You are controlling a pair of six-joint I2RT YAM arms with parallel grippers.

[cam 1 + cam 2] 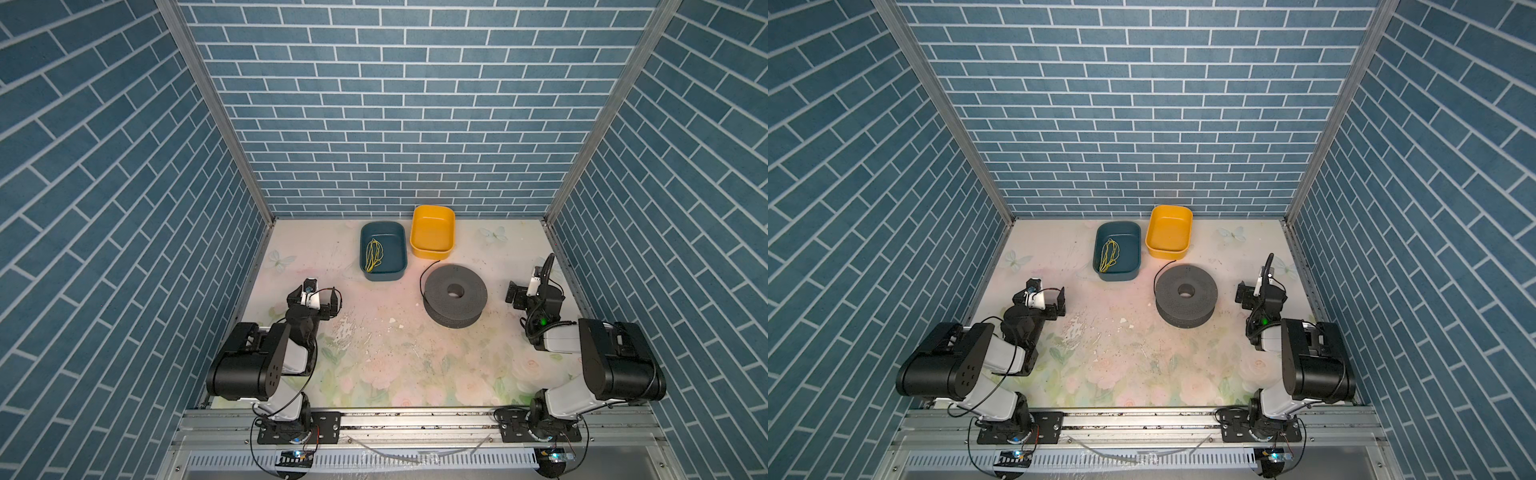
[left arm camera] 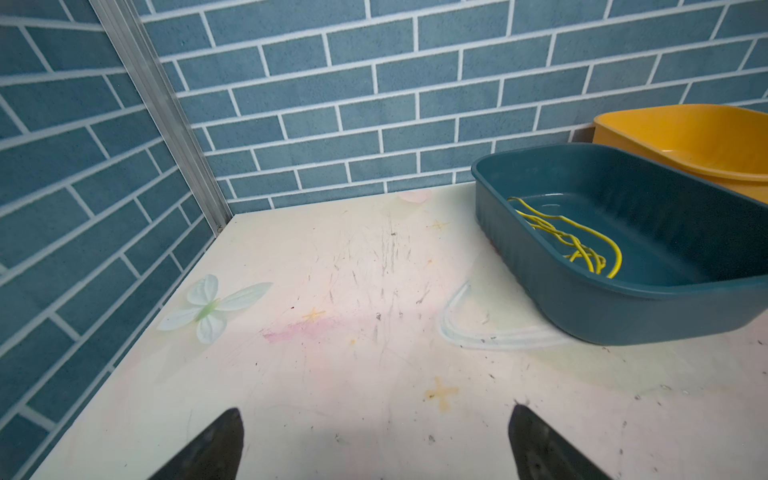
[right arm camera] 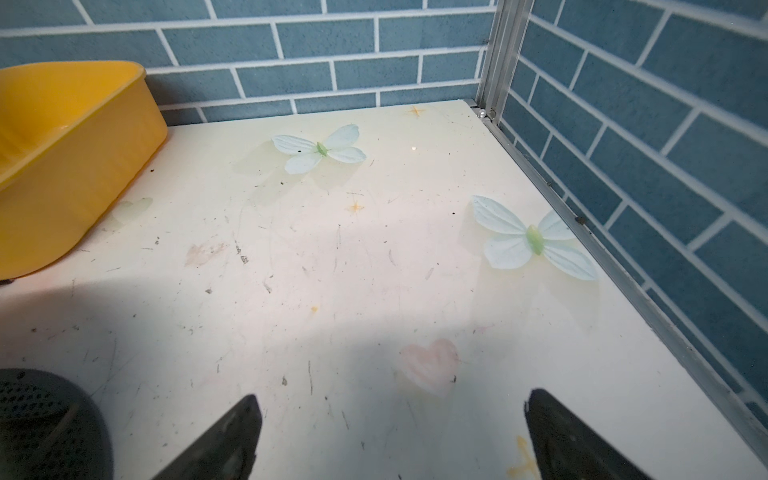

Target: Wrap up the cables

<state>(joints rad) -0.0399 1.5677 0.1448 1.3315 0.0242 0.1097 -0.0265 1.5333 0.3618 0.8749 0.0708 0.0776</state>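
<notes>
The cable (image 1: 424, 276) is a thin black cord. It shows in both top views as one loose arc (image 1: 1158, 275) leaving the left side of a dark grey perforated spool (image 1: 456, 296) and ending near the yellow tub. The spool (image 1: 1186, 296) lies flat, right of the table's middle, and its edge (image 3: 41, 419) shows in the right wrist view. My left gripper (image 1: 313, 292) hovers at the left, open and empty, its fingertips (image 2: 376, 415) wide apart over bare table. My right gripper (image 1: 534, 287) is right of the spool, open and empty (image 3: 394, 397). Neither wrist view shows the cable.
A teal tub (image 1: 382, 274) at the back holds a bundle of thin yellow strands (image 1: 372, 253). A yellow tub (image 1: 432, 249) stands beside it, empty. Blue brick walls close in three sides. The table (image 1: 374, 353) bears floral and butterfly prints.
</notes>
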